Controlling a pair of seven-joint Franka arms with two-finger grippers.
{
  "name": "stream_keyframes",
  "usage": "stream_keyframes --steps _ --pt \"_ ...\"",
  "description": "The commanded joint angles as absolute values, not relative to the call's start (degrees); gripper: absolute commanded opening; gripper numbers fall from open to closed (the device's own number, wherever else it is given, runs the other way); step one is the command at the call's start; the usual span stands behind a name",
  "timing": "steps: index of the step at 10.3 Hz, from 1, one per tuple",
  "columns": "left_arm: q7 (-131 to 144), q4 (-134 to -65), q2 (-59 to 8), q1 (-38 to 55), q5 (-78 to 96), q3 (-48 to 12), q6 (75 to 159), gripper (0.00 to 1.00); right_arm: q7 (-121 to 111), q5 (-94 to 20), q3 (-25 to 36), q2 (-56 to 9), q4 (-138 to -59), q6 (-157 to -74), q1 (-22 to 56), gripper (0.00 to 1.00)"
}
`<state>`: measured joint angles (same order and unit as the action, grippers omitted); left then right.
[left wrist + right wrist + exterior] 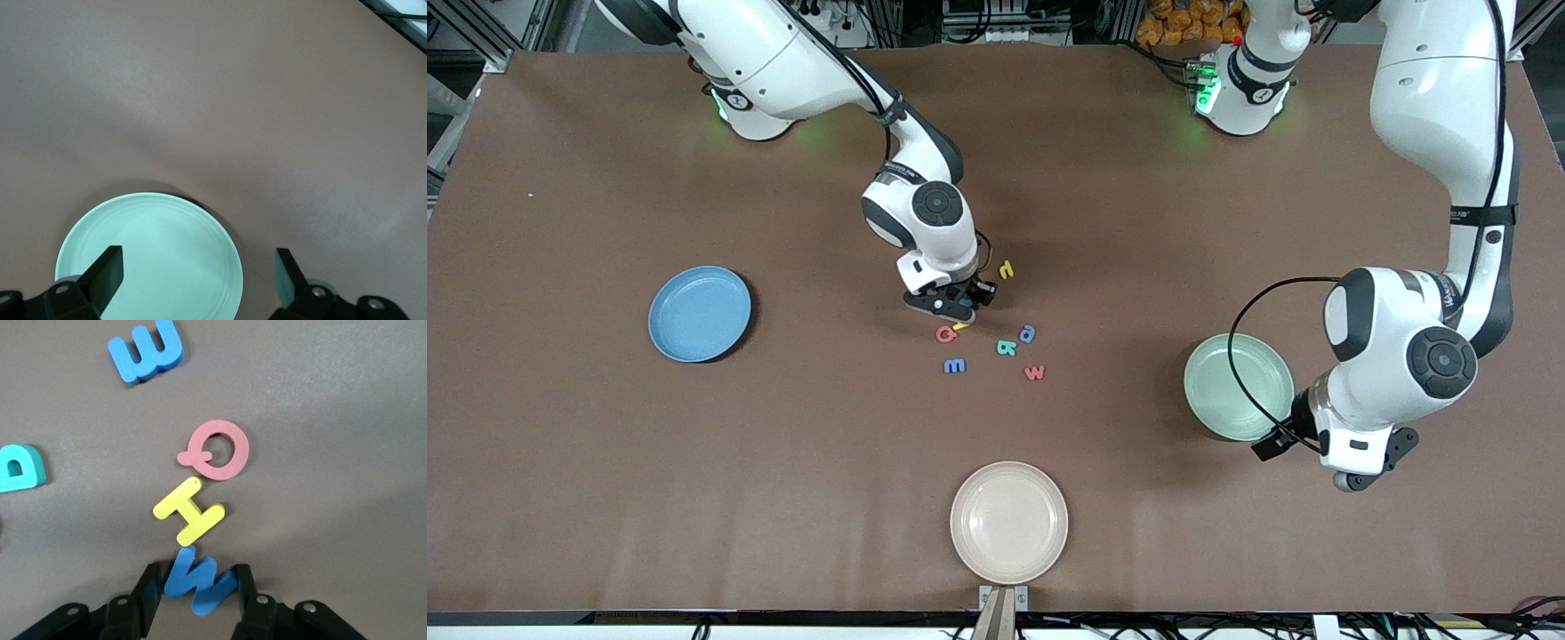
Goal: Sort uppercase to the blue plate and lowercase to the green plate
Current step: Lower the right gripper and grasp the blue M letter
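My right gripper point(958, 309) is low at the table and closing on the blue W point(199, 580), an uppercase letter. Just past its fingertips lie the yellow H point(189, 511) and the red Q point(217, 450), the H mostly hidden in the front view. The teal letter point(1007, 348), a blue m point(955, 365), a blue rounded letter point(1028, 333), the red w point(1034, 373) and the yellow hooked letter point(1006, 268) lie around. The blue plate point(699, 313) and green plate point(1232, 384) hold nothing. My left gripper point(198, 260) is open, over the green plate's point(153, 253) edge.
A cream plate point(1008, 522) sits near the table's front edge, nearer to the front camera than the letters. The left arm's wrist and cable hang beside the green plate. The right arm reaches down over the letter cluster at the table's middle.
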<state>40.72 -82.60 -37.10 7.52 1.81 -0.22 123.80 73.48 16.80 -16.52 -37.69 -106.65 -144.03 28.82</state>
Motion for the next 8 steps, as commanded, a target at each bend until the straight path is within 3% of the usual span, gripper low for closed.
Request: stream_keyframes --steps 1,3,8 --pt "41.2 -83.1 -36.4 7.6 2.0 -0.2 123.7 1.0 72.9 17.4 -16.7 -37.2 -107.6 -144.1 28.5 0.49" --pt "41.3 -83.1 -36.3 7.7 2.0 -0.2 123.7 1.0 72.9 17.4 -16.7 -37.1 -107.6 -144.1 28.5 0.43" --pt "44.1 -83.3 -36.7 10.4 1.8 -0.2 123.7 1.0 72.9 17.2 -17.3 -36.2 -107.1 -142.1 28.4 0.4"
